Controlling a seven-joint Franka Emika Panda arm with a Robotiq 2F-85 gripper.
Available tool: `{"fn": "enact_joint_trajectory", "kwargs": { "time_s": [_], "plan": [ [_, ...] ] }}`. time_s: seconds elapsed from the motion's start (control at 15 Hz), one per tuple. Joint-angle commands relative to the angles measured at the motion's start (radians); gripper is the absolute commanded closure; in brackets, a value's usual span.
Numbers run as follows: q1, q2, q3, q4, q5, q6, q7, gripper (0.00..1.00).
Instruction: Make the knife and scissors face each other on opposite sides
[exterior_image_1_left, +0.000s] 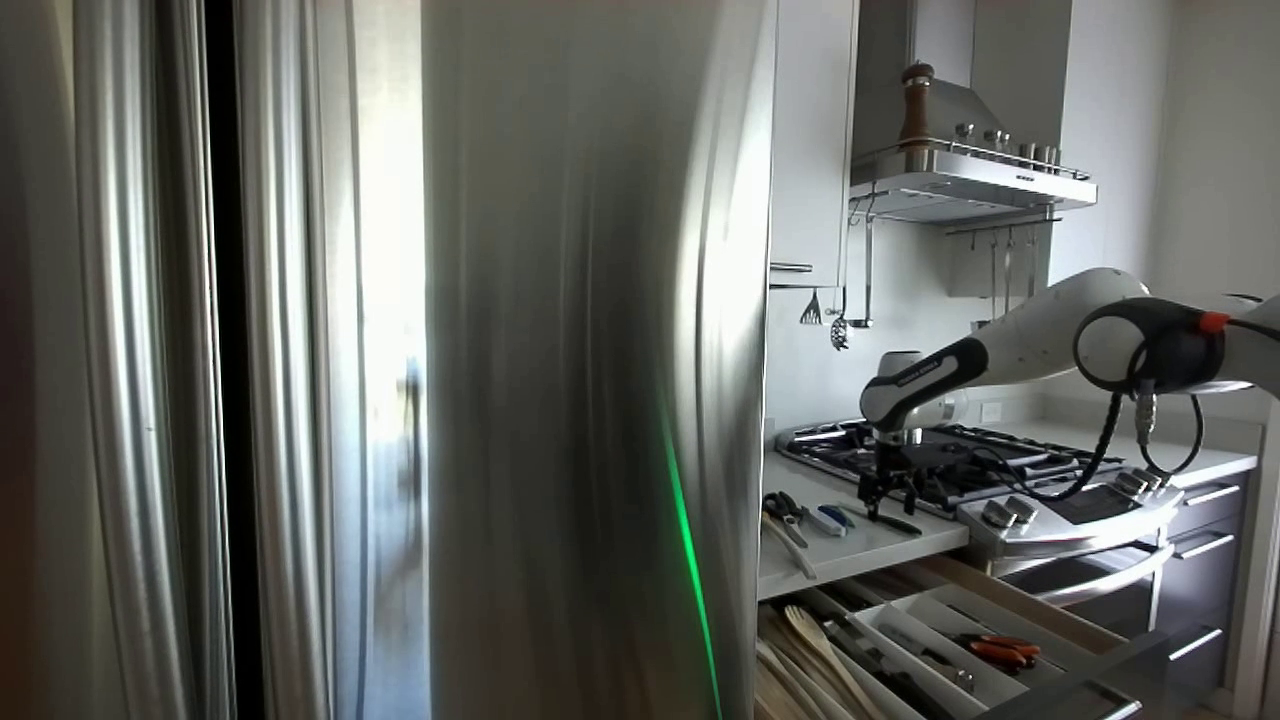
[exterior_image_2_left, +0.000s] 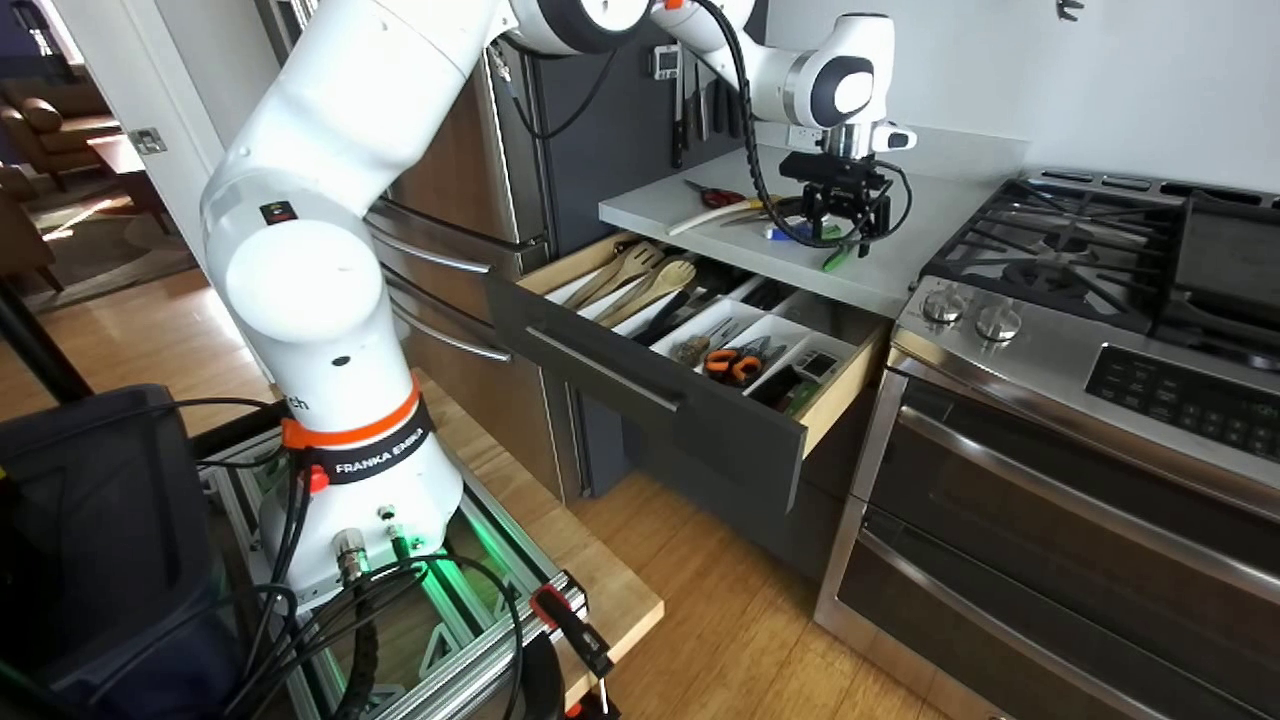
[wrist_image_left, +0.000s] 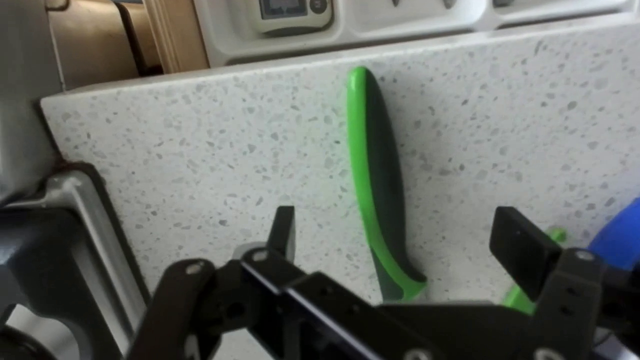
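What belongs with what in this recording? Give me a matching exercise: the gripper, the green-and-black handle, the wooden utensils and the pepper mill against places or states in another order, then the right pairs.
1. gripper
2. green-and-black handle
3. wooden utensils
4. pepper mill

A. in the pulled-out drawer
B. on top of the range hood
C. open, holding nothing
D. lying on the countertop

Right pairs: 1-C; 2-D; 3-A; 4-B
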Motion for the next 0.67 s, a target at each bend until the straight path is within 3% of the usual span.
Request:
{"fn": "enact_joint_trajectory", "kwargs": {
  "time_s": [0.0, 0.07, 0.13, 0.2, 0.6],
  "plan": [
    [-0.032, 0.041, 0.026, 0.05, 0.007, 0.001, -0.088, 0.0],
    [-0.036, 0.045, 0.03, 0.056, 0.006, 0.002, -0.108, 0.0],
    [-0.04, 0.05, 0.035, 0.063, 0.008, 0.002, -0.128, 0.07],
    [-0.042, 0.055, 0.037, 0.07, 0.008, 0.002, -0.14, 0.25],
    [-0.045, 0.063, 0.047, 0.09, 0.004, 0.0, -0.193, 0.73]
  ]
}}
